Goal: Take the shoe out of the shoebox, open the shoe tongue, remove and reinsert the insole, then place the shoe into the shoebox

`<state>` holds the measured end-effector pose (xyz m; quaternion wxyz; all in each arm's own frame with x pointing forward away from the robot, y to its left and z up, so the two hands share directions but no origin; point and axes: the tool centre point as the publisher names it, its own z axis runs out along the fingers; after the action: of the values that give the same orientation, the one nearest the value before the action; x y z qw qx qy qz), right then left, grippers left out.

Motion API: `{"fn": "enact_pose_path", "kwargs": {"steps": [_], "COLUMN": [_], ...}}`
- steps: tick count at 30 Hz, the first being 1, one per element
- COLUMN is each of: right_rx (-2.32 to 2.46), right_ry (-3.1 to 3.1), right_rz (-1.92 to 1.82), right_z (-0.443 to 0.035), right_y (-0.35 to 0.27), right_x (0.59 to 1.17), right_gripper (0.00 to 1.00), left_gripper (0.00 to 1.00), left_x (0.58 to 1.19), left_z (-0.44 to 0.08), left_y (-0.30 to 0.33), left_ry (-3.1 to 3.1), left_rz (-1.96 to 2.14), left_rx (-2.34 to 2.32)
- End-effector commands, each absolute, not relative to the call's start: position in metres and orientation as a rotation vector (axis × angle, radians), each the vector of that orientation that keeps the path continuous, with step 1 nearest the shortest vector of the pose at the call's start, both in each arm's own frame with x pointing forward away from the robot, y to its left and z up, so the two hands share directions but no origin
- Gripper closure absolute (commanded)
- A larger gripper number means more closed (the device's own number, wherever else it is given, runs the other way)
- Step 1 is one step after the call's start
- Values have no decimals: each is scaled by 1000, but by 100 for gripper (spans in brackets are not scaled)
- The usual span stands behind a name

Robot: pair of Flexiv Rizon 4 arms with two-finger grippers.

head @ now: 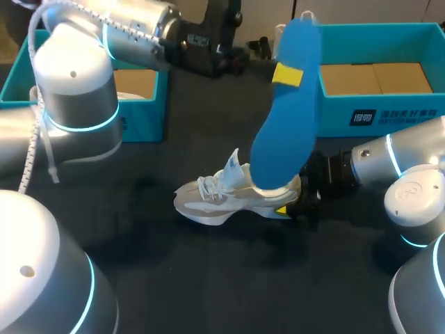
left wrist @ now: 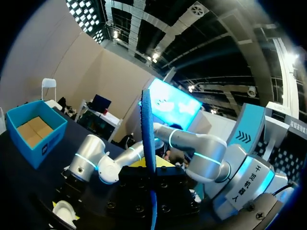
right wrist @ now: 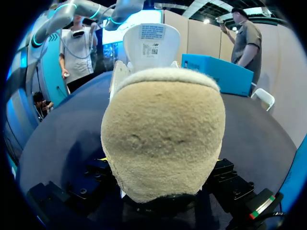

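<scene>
Dark table [head: 139,278] is recorded as the working surface. The teal shoebox [head: 389,111] is at its far right and a second teal box [head: 142,115] at its far left (lid or base, it cannot be told which).

The shoe [head: 229,198] is set on its sole near the middle, well apart from both boxes, with its toe toward the left arm's side. Its heel is taken by the right gripper [head: 288,203], whose jaws are judged closed on it from two sides. In the right wrist view the padded heel collar fills the space ahead of the gripper, and the tongue [right wrist: 151,40] is seen standing upright beyond it.

The blue insole [head: 288,132] is held upright over the shoe by the left gripper [head: 287,74], whose jaws are closed narrow on its flat faces near the upper end. Its lower end is in the air, well above the shoe. In the left wrist view it is seen edge-on between the fingers.

Handling, as judged:
- The insole is taken to be light, thin and limp, and a bow along its length is noted.
- With the grip so high, the free lower end is likely to wander; a hold nearer the middle would steer it better.
- The shoe is taken to be light, with a soft upper that would be crushed under a pinch. The firmer heel is the sound place to be gripped.
</scene>
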<state>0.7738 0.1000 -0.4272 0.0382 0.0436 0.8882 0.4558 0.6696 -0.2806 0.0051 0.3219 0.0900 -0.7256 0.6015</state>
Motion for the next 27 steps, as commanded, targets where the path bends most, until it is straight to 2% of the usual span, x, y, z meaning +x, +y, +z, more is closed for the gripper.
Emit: {"fn": "enact_pose_path", "kwargs": {"steps": [1, 13, 27], "right_rx": [134, 134, 134], "right_ry": [2728, 2728, 2728], "right_rz": [1391, 1391, 1391], "right_z": [-431, -431, -431], "right_y": [102, 102, 102], "right_x": [775, 775, 775], "right_gripper": [100, 100, 100], "left_gripper": [100, 100, 100], "left_x": [650, 618, 594], "left_z": [27, 53, 57], "left_y": [-273, -257, -237], "left_ry": [-1970, -1917, -1813], "left_rz": [1649, 1652, 1644], "left_rx": [358, 372, 354]}}
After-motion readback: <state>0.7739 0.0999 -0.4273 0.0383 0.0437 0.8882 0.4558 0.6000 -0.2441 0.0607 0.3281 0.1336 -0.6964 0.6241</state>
